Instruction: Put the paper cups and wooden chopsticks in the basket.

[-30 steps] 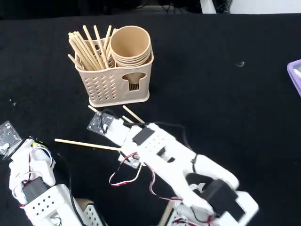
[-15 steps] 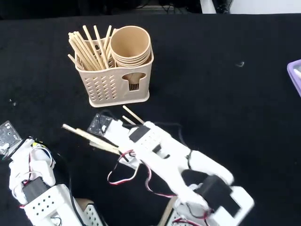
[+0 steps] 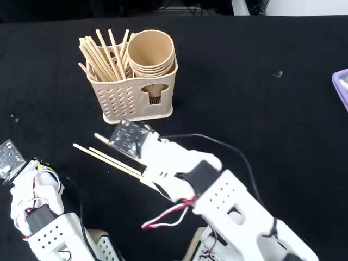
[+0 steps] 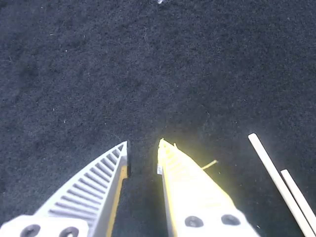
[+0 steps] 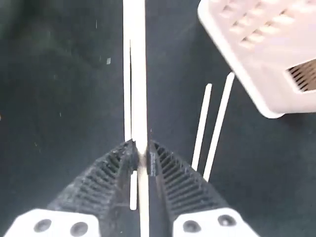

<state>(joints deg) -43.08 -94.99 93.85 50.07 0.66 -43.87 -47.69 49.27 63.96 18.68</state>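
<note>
Right gripper (image 5: 141, 148) clamped on single chopstick, stick projected well past fingertips. Two loose chopsticks (image 5: 210, 123) seen just beside gripper. Basket (image 3: 136, 100) located beyond them, cups (image 3: 151, 51) stacked inside. Left gripper (image 4: 143, 148) slightly parted, nothing held.

Basket (image 3: 136, 98) at back of table (image 3: 261, 119). Paper cups (image 3: 151, 51) in right part, standing chopsticks (image 3: 103, 54) in left part. Right gripper (image 5: 142, 153) before basket, held chopstick (image 5: 137, 74) pinched inside. Loose chopsticks (image 5: 217, 123) lie between gripper and basket. Left gripper (image 4: 143, 144) front left.
</note>
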